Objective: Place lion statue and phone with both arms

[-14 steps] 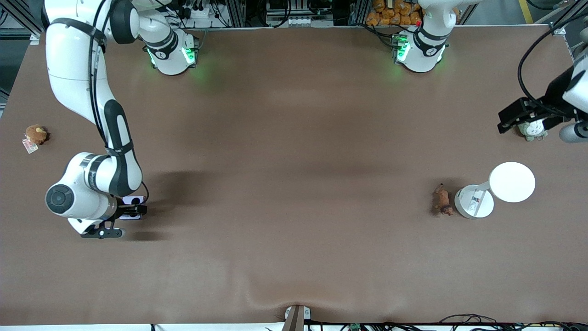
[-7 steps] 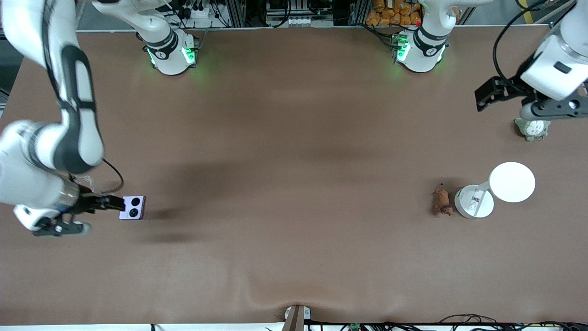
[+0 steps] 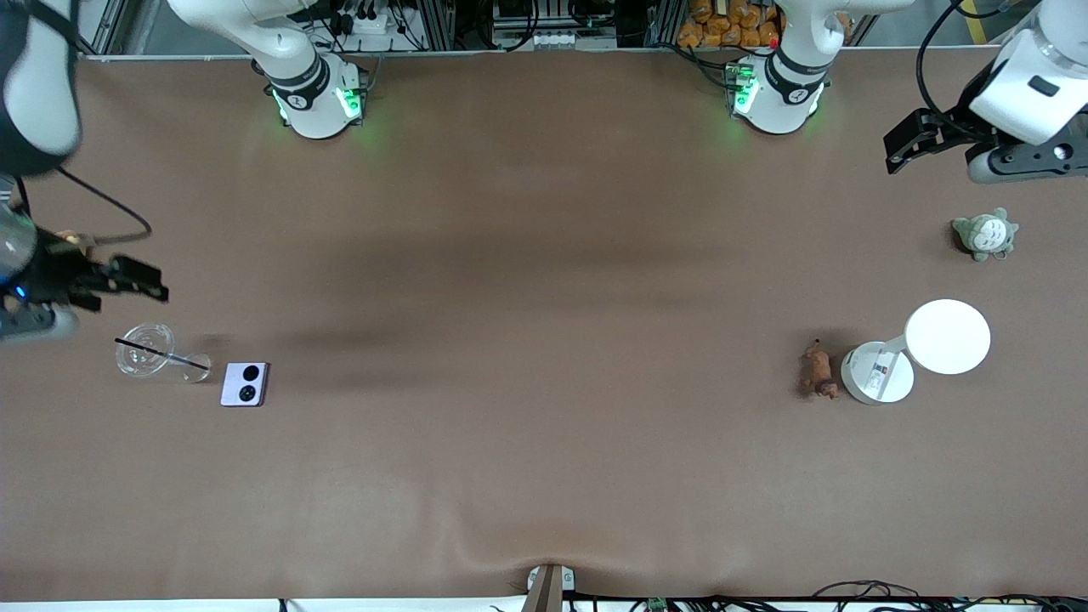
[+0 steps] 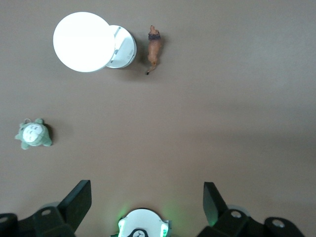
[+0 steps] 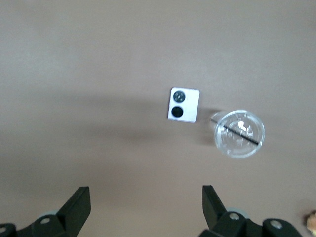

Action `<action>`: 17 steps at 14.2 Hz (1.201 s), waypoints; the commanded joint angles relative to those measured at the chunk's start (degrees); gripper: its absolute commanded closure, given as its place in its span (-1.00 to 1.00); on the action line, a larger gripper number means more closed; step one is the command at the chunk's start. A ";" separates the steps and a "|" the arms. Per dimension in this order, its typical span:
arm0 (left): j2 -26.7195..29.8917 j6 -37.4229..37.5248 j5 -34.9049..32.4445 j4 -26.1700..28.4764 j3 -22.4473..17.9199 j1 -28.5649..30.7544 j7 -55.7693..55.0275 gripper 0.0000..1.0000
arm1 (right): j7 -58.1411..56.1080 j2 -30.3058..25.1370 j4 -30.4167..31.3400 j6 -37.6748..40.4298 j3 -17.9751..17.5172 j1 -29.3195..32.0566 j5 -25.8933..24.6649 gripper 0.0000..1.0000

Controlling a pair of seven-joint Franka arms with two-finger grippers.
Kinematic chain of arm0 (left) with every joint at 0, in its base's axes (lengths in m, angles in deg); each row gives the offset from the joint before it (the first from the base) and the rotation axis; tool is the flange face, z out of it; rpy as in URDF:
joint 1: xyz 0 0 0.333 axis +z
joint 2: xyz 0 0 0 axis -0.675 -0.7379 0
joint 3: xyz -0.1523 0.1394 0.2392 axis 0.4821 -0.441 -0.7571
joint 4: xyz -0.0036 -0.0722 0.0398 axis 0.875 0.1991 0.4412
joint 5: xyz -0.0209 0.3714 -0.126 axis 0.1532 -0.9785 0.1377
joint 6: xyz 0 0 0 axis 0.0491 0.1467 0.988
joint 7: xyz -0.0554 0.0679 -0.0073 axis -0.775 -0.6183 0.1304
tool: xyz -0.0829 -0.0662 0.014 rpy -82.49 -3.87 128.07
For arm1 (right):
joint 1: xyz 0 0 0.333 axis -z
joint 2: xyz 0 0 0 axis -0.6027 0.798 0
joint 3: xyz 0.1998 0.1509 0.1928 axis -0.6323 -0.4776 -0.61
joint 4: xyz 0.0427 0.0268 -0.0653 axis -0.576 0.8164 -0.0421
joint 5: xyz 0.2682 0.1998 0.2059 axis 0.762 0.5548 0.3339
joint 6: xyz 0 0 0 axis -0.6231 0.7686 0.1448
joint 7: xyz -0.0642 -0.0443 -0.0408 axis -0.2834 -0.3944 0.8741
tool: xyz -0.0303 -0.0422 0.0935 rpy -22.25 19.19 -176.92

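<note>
**Inspector A:** Start with the right arm's end of the surface (image 3: 544,476). What lies nearest the front camera?

**Inspector B:** The phone (image 3: 245,384). It lies flat on the surface, its two black camera circles facing up. Just beside it, toward the right arm's end, a clear glass (image 3: 144,349) stands upright with a thin dark stick across its mouth. The two are close; contact cannot be told.

**Inspector A:** And the right claw (image 3: 140,282)?

**Inspector B:** In the air, fingers spread, pinching nothing. The glass is the item closest to it; the phone sits below and apart from it, free of any grip. The right wrist view confirms this: phone (image 5: 183,104) and glass (image 5: 239,134) both lie clear of the spread fingers (image 5: 79,205).

**Inspector A:** Now the left arm's end.

**Inspector B:** The lion statue (image 3: 819,371) lies on the surface, just beside the round base of a white lamp (image 3: 948,337). Farther from the camera a grey-green plush (image 3: 984,235) stands alone.

**Inspector A:** The left claw (image 3: 903,146)?

**Inspector B:** Raised, spread, empty. The plush is the nearest item to it; the lion statue is well apart from it. The left wrist view shows the lion statue (image 4: 154,47), the lamp (image 4: 84,42) and the plush (image 4: 33,135) all clear of the fingers (image 4: 79,200).
</note>
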 commanded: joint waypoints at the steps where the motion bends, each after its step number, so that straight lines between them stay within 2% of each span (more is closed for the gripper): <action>1: 1.49 -0.48 2.56 1.10 -0.29 1.93 0.40 -1.00 | 2.62 -3.98 2.12 3.35 -6.19 3.52 -2.84 -1.00; 3: 1.23 -0.48 2.29 0.84 -0.30 1.93 0.23 -1.00 | 3.07 -6.70 2.55 4.24 -16.02 12.39 -4.16 -1.00; 4: 0.97 -0.48 1.94 0.14 -0.30 1.75 -0.03 -1.00 | 3.59 -7.32 2.47 5.47 -17.11 13.82 -4.43 -1.00; 10: -0.70 -0.39 2.12 -1.54 -0.03 1.58 0.14 -1.00 | 8.95 -9.61 2.20 9.34 -17.12 13.84 -5.04 -1.00; 17: -2.81 0.49 1.77 -5.31 -0.12 1.75 0.23 -1.00 | 10.37 -10.14 2.03 7.94 -17.39 13.75 -9.26 -1.00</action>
